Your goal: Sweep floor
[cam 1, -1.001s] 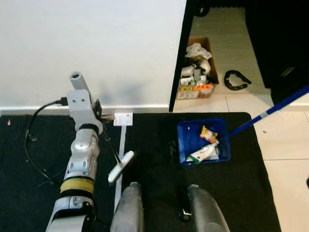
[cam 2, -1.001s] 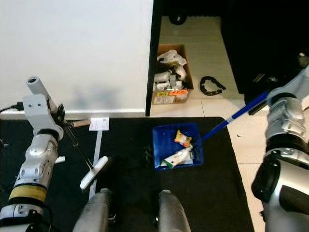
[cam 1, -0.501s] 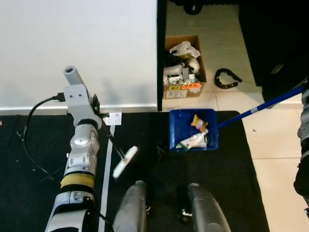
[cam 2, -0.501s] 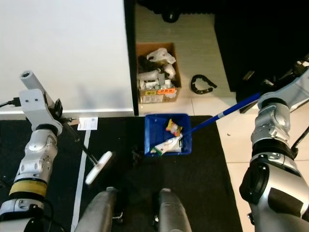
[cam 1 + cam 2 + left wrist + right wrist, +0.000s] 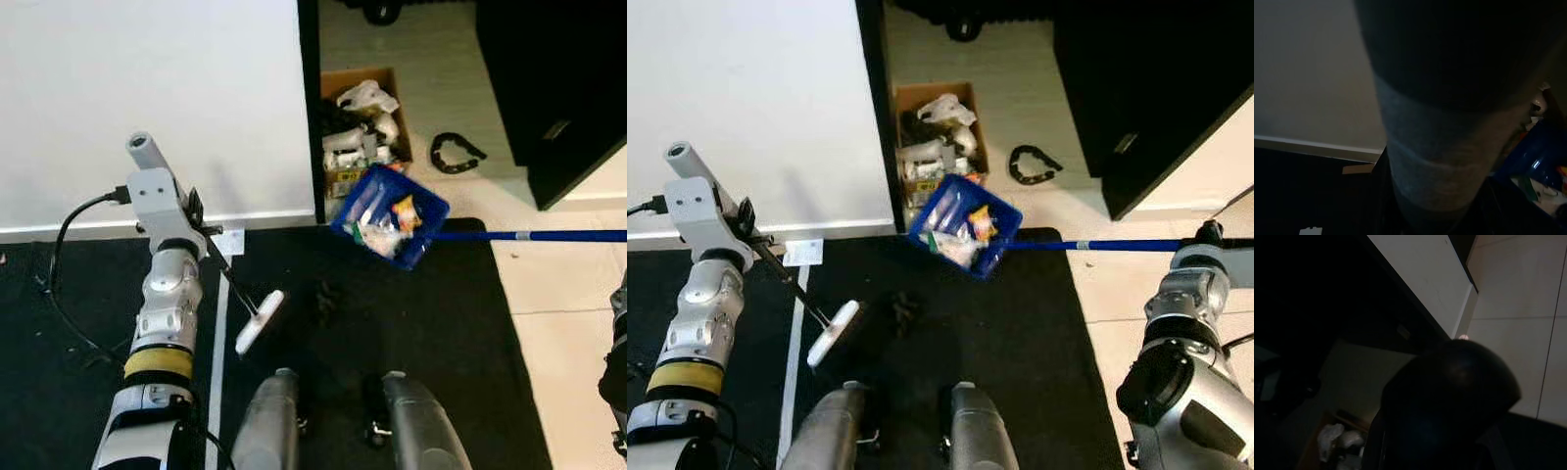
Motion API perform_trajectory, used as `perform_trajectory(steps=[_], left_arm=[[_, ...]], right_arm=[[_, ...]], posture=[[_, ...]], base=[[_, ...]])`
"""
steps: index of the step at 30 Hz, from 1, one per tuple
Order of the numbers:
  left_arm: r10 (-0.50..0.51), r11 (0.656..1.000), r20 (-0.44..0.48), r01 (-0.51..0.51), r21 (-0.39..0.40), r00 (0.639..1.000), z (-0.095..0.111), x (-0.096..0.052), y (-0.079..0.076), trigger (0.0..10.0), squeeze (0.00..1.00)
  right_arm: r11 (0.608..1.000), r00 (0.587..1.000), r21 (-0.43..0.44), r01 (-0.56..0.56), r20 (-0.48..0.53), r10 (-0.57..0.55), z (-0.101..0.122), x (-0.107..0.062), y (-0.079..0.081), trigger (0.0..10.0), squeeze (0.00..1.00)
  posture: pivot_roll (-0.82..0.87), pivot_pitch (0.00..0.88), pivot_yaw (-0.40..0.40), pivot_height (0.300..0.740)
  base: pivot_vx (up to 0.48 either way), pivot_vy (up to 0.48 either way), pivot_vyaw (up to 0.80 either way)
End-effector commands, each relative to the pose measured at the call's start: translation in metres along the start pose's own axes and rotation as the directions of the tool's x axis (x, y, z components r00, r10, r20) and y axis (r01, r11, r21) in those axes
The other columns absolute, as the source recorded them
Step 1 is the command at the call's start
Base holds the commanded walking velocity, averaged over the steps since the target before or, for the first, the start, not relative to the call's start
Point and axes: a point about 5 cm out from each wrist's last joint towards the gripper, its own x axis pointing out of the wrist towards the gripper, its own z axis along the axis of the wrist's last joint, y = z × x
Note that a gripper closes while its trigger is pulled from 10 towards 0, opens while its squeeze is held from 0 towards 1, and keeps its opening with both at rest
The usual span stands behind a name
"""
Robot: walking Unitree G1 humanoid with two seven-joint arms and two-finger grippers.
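Although both wrist views are dark and blocked by blurred near shapes, the head views show the scene clearly. Blue dustpan [image 5: 965, 226] sits tilted at the far edge of the black mat [image 5: 1019, 333], beside the dark wall edge and just in front of the cardboard box [image 5: 939, 132] of rubbish on the pale tile floor [image 5: 1038, 108]. Wrappers and scraps [image 5: 387, 217] lie inside the pan. Its long blue handle [image 5: 1097, 245] runs level toward the robot's right arm [image 5: 1185, 313]; the right gripper lies at the frame edge near the handle's end, and whether its fingers are spread or closed around the handle cannot be told. Left gripper [image 5: 201, 230] is raised near the white wall [image 5: 147, 78], at the top of a thin dark stick that slants down to a small white brush head [image 5: 260, 321] over the mat; the fingers are too small and too hidden behind the wrist block to judge their state. Small dark clump of debris [image 5: 325, 299] rests on the mat between brush head and dustpan, hard to separate from the black surface. Black curved object [image 5: 456, 152] lies on the tiles to the right of the box. White stripe [image 5: 220, 333] crosses the mat beside the left arm. Both grey knees [image 5: 333, 421] are cut off at the lower edge.
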Motion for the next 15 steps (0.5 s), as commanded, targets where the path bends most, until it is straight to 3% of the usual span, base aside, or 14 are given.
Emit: perform_trajectory(steps=[1,5,6,9,11,13,14,15], left_arm=[[0.001,1.0,-0.015,-0.001,0.014,1.0,-0.003,-0.001,0.005,10.0,0.0],[-0.004,1.0,-0.016,0.004,0.013,1.0,-0.003,-0.001,0.005,10.0,0.0],[-0.009,1.0,-0.018,0.009,0.007,1.0,-0.003,0.0,0.004,10.0,0.0],[-0.013,1.0,-0.017,0.013,0.003,1.0,-0.003,0.0,0.002,10.0,0.0],[-0.018,1.0,-0.018,0.018,-0.008,1.0,-0.003,0.0,0.001,10.0,0.0],[-0.026,1.0,-0.02,0.026,-0.018,0.999,-0.004,0.0,0.0,10.0,0.0],[-0.028,0.999,-0.02,0.027,-0.018,0.999,-0.004,-0.001,-0.001,10.0,0.0],[-0.029,0.999,-0.02,0.029,-0.019,0.999,-0.004,-0.001,-0.001,10.0,0.0]], right_arm=[[0.997,0.999,0.068,0.019,-0.027,-0.017,-0.004,-0.001,-0.007,10.0,0.0],[0.997,0.999,0.074,0.03,-0.041,-0.027,-0.006,-0.002,-0.01,10.0,0.0],[0.986,0.997,0.151,0.067,-0.051,-0.06,-0.006,-0.002,-0.015,10.0,0.0],[0.984,0.995,0.154,0.092,-0.049,-0.085,-0.005,-0.002,-0.021,10.0,0.0],[0.933,0.988,0.325,0.155,-0.063,-0.142,-0.005,-0.003,-0.027,10.0,0.0],[0.812,0.973,0.536,0.23,-0.105,-0.207,-0.009,-0.004,-0.034,10.0,0.0],[0.775,0.969,0.583,0.245,-0.117,-0.218,-0.011,-0.005,-0.037,10.0,0.0],[0.763,0.969,0.598,0.246,-0.124,-0.215,-0.013,-0.006,-0.037,10.0,0.0]], posture=[[0.03,0.187,0.047,0.731],[0.03,0.187,0.046,0.731],[0.03,0.187,0.046,0.731],[0.03,0.183,0.046,0.731],[0.03,0.179,0.047,0.731],[0.03,0.18,0.048,0.731],[0.03,0.178,0.048,0.731],[0.03,0.178,0.048,0.731]], base=[[0.0,0.0,0.0],[0.0,0.0,0.0],[0.0,0.0,0.0],[0.0,0.0,0.0],[0.0,0.0,0.0],[0.0,0.0,0.0],[0.0,0.0,0.0],[0.0,0.0,0.0]])
